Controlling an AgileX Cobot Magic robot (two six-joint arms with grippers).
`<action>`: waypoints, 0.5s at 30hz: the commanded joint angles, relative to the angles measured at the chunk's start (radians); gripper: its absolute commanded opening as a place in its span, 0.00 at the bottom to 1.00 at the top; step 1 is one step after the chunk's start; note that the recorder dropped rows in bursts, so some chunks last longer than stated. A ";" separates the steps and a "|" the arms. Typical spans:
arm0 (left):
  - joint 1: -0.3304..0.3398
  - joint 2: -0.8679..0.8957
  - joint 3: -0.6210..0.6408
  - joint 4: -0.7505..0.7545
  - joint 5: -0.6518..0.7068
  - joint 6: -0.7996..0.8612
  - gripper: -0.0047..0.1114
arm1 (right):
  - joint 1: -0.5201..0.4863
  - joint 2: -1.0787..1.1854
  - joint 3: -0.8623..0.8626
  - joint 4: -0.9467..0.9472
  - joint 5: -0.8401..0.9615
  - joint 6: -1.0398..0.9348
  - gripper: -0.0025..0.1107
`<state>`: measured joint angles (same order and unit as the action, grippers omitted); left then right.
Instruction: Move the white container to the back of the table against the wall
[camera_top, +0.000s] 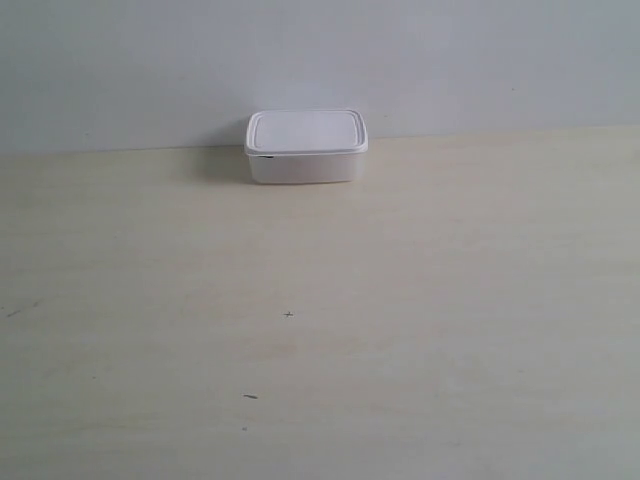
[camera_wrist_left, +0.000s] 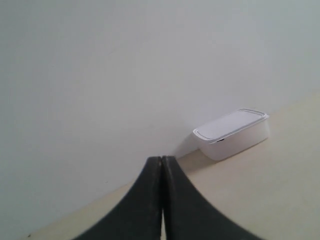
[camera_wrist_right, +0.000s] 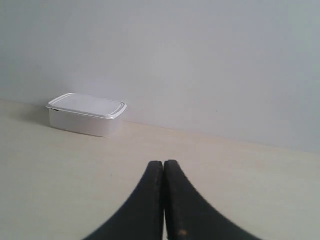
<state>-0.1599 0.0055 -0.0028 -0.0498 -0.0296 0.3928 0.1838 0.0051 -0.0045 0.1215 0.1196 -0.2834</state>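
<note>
The white container (camera_top: 306, 146) with its flat lid stands at the far edge of the table (camera_top: 320, 320), right against the wall (camera_top: 320, 60). It also shows in the left wrist view as the white container (camera_wrist_left: 233, 133) and in the right wrist view as the white container (camera_wrist_right: 86, 114). My left gripper (camera_wrist_left: 162, 159) is shut, its black fingers pressed together with nothing between them, well short of the box. My right gripper (camera_wrist_right: 163, 163) is shut and empty too, also far from the box. Neither arm appears in the exterior view.
A few tiny dark specks (camera_top: 289, 315) mark the pale tabletop. The wall runs along the whole back edge of the table.
</note>
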 joint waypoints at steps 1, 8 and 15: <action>0.003 -0.005 0.003 0.043 0.062 -0.002 0.04 | -0.006 -0.005 0.005 -0.008 0.006 -0.002 0.02; 0.003 -0.005 0.003 0.041 0.173 -0.002 0.04 | -0.006 -0.005 0.005 -0.051 0.026 -0.002 0.02; 0.003 -0.005 0.003 -0.016 0.218 -0.002 0.04 | -0.006 -0.005 0.005 -0.049 0.088 -0.002 0.02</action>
<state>-0.1599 0.0055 0.0000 -0.0196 0.1785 0.3928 0.1838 0.0051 -0.0045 0.0800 0.1973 -0.2834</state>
